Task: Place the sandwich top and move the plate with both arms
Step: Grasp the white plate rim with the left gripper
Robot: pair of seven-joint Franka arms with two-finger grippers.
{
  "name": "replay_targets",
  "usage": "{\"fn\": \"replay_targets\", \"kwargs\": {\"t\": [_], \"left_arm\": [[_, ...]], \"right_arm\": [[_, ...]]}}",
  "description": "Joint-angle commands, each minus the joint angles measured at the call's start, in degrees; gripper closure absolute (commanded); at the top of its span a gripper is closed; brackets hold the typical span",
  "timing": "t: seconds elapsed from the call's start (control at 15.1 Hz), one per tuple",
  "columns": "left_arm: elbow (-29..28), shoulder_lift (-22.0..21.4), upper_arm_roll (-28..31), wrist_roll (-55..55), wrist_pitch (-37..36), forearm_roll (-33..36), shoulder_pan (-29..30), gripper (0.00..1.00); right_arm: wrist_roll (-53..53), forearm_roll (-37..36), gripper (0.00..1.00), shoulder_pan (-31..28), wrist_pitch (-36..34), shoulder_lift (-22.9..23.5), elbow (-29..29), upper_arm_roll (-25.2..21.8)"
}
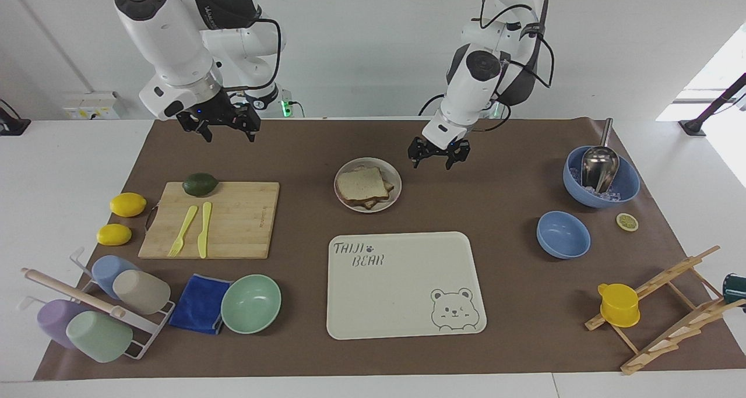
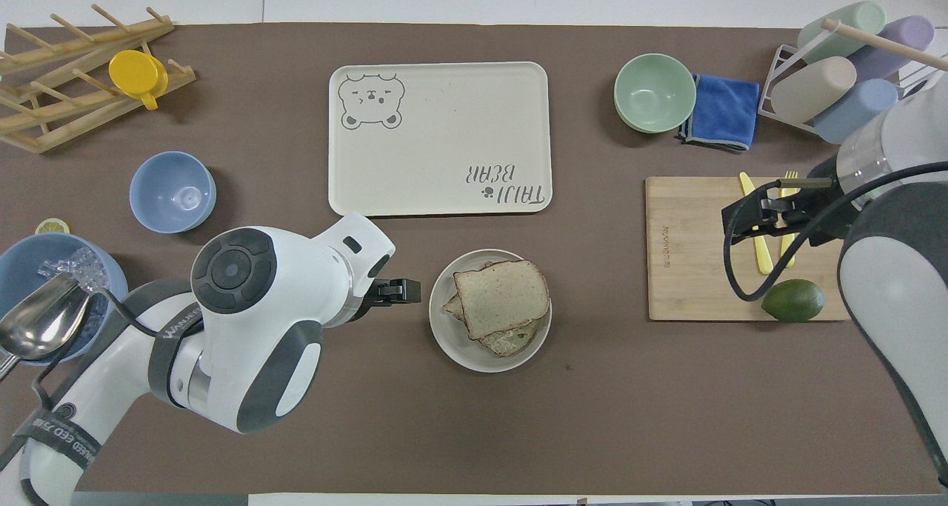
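Observation:
The plate point(image 1: 394, 175) stands mid-table, nearer to the robots than the tray, and also shows in the overhead view point(image 2: 452, 343). The sandwich top point(image 1: 361, 183) lies flat on a stack of other slices on the plate point(image 2: 502, 297). My left gripper point(image 1: 437, 154) is open and empty. It hangs low just beside the plate, toward the left arm's end, without touching it point(image 2: 404, 291). My right gripper point(image 1: 220, 127) is open and empty. It is raised over the cutting board.
The bear tray point(image 1: 402, 281) lies just farther out than the plate. The cutting board point(image 1: 233, 217) carries an avocado point(image 1: 200, 184), a yellow fork and a knife. A blue bowl with ice and a scoop point(image 1: 600, 176) and a small blue bowl point(image 1: 563, 233) stand toward the left arm's end.

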Motion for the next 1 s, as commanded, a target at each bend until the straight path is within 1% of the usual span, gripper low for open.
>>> {"fn": "replay_targets", "kwargs": {"t": [0.0,0.13,0.2,0.4,0.46,0.6,0.73,0.93], "left_arm": [[-4.8,-0.29,0.88,-2.78,7.02,-0.8,-3.13,0.0],[-5.69,0.23,0.88,-4.27,7.92,-1.93,-3.4,0.0],[-5.78,0.84,0.88,-4.45,8.97,-2.64,-3.4,0.0],[-6.13,1.2,0.88,-6.2,10.03,-5.19,-4.01,0.03],[-6.22,1.28,0.88,-6.55,10.64,-5.54,-4.45,0.05],[-6.49,3.64,0.88,-7.52,13.35,-5.81,-4.8,0.07],[-6.49,5.5,0.88,-8.05,16.35,-6.07,-6.56,0.08],[-6.4,7.16,0.88,-7.97,17.15,-6.6,-8.22,0.11]], "right_arm": [[-0.93,0.65,0.0,-1.25,-1.22,1.07,1.85,0.58],[-2.24,0.56,0.0,-1.77,-2.01,1.07,2.11,0.49],[-3.73,0.65,0.0,-2.21,-2.02,1.85,2.72,0.31],[-4.36,0.65,0.0,-2.3,-2.19,2.21,4.47,-0.3],[-4.36,0.56,0.0,-2.3,-2.28,2.99,5.61,-0.39],[-5.32,0.65,0.0,-2.48,-2.98,3.27,5.89,-0.56],[-5.5,0.65,0.0,-2.74,-3.25,3.18,5.98,-0.65],[-5.5,0.65,0.0,-3.18,-3.24,3.26,5.98,-0.74]]}}
